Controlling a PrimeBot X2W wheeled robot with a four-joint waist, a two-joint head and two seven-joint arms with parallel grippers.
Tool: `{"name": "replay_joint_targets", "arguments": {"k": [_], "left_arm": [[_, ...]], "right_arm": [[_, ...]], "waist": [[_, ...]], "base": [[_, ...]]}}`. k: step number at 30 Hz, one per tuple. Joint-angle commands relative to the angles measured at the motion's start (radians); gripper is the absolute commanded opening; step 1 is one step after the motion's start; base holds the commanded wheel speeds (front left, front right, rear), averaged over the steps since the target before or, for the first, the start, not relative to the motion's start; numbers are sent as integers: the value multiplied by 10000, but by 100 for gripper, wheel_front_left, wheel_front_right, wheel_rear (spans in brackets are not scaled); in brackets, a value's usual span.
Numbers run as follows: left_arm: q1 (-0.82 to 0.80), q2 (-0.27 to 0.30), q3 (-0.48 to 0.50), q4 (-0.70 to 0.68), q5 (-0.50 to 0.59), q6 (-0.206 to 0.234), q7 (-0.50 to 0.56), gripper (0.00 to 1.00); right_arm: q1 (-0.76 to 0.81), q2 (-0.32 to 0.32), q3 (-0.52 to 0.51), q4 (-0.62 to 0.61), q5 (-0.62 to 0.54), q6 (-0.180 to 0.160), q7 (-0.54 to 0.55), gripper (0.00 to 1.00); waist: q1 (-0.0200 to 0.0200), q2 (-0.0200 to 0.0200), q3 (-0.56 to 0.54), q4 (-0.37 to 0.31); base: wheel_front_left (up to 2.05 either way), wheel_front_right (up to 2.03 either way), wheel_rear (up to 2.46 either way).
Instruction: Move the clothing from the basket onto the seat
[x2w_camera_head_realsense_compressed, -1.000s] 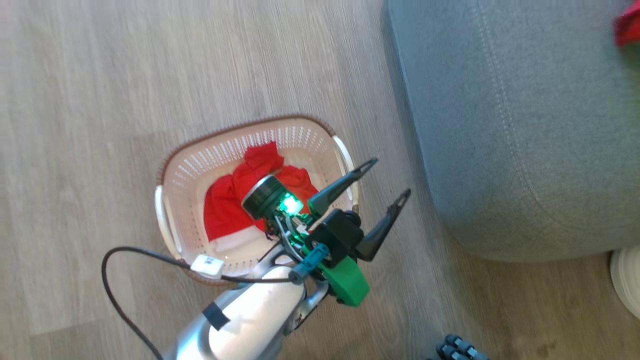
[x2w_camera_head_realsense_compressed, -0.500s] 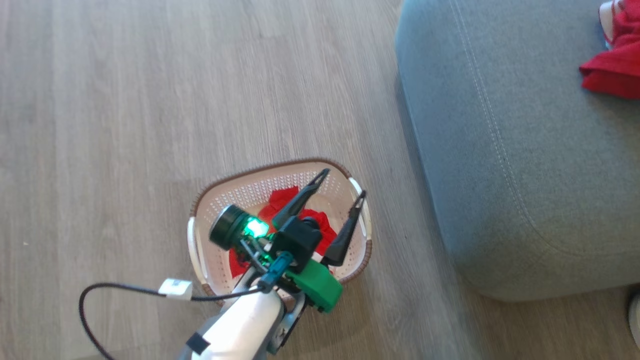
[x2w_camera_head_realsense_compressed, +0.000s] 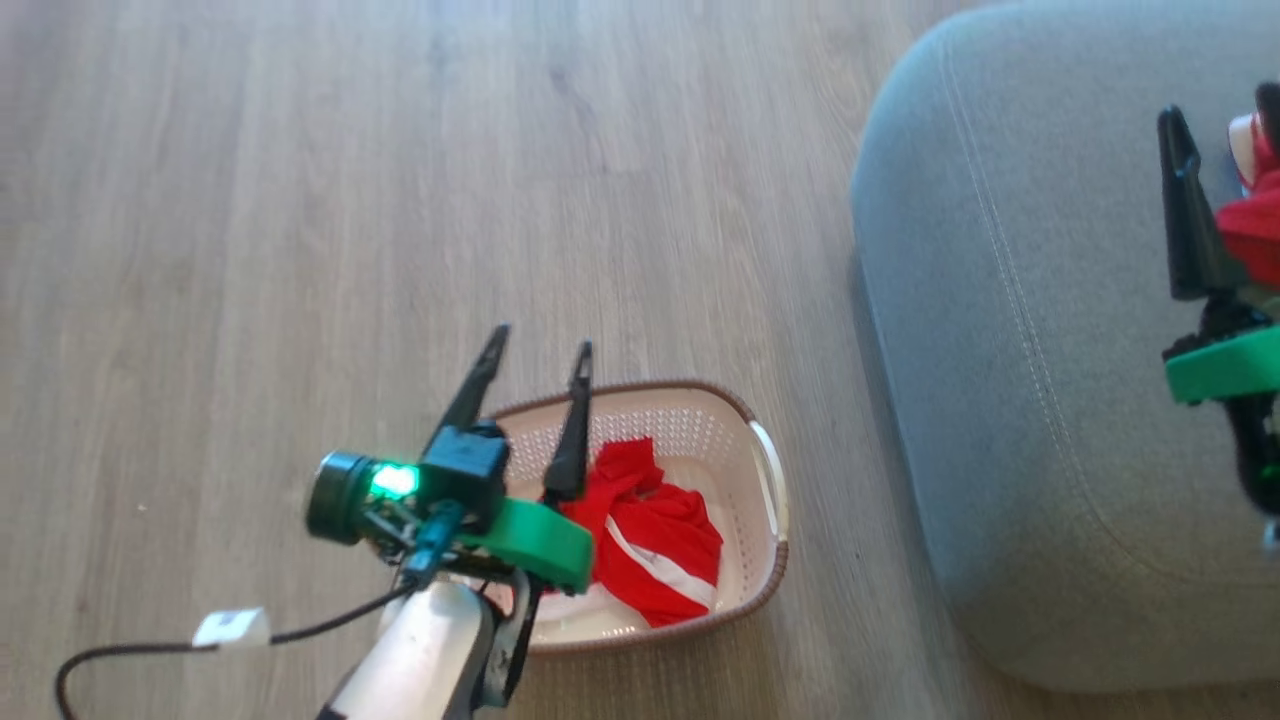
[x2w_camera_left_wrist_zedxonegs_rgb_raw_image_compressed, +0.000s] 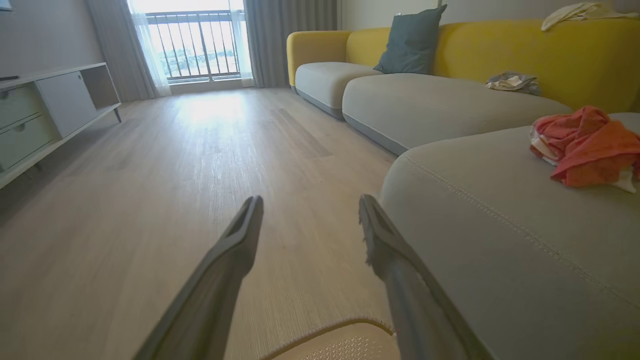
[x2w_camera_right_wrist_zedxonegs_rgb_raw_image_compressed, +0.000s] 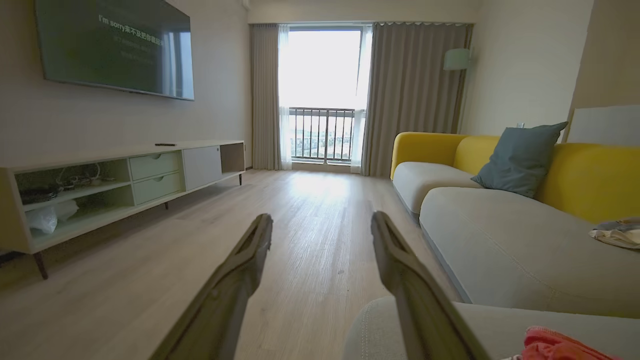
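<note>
**Left fingers cross the basket as the view turns**

Against the basket (x2w_camera_head_realsense_compressed: 700, 388), the left fingers (x2w_camera_head_realsense_compressed: 575, 420) have shifted from its seat side to its far-left rim, and the camera itself has turned, bringing the right fingers (x2w_camera_head_realsense_compressed: 1185, 220) in at the edge. The clothing (x2w_camera_head_realsense_compressed: 650, 530), red with a white stripe, lies crumpled in the basket, touched by neither arm. The basket stands on the wooden floor (x2w_camera_head_realsense_compressed: 300, 200), just beside the seat (x2w_camera_head_realsense_compressed: 1000, 400). One red garment (x2w_camera_head_realsense_compressed: 1250, 225) already rests on that cushion, close by the right fingers.

Both pairs are spread wide and hold nothing. The left wrist view shows bare floor between its fingers (x2w_camera_left_wrist_zedxonegs_rgb_raw_image_compressed: 225, 270), with the basket's rim (x2w_camera_left_wrist_zedxonegs_rgb_raw_image_compressed: 330, 330) below them. The right wrist view shows its fingers (x2w_camera_right_wrist_zedxonegs_rgb_raw_image_compressed: 240, 280) just as empty.

By my reading, this is the return for another piece. The left arm next needs to tip down, drop into the basket and close on a raised fold of fabric.
</note>
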Motion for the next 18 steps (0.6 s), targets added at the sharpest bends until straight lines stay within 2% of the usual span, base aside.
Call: {"name": "replay_joint_targets", "arguments": {"k": [1,7,12,18], "left_arm": [[-11,-37,577,-498,-70,214,-49,100],[545,-37,1314,-860,46,861,-49,100],[819,-37,1548,-842,244,868,-49,100],[1214,-37,1876,-730,327,1015,-49,100]], "right_arm": [[331,201,-207,-492,-189,-2,-91,100],[1734,1182,-209,-1149,-1046,-2,-91,100],[2329,1522,-34,-1192,-1700,-2,-91,100],[2980,2348,-587,-1148,-2341,-2,-91,100]], "waist": [[1,-1,-364,312],[1,-1,-783,667],[1,-1,-953,787],[1,-1,-1072,812]], "base": [[0,0,0],[0,0,0],[0,0,0],[0,0,0]]}}
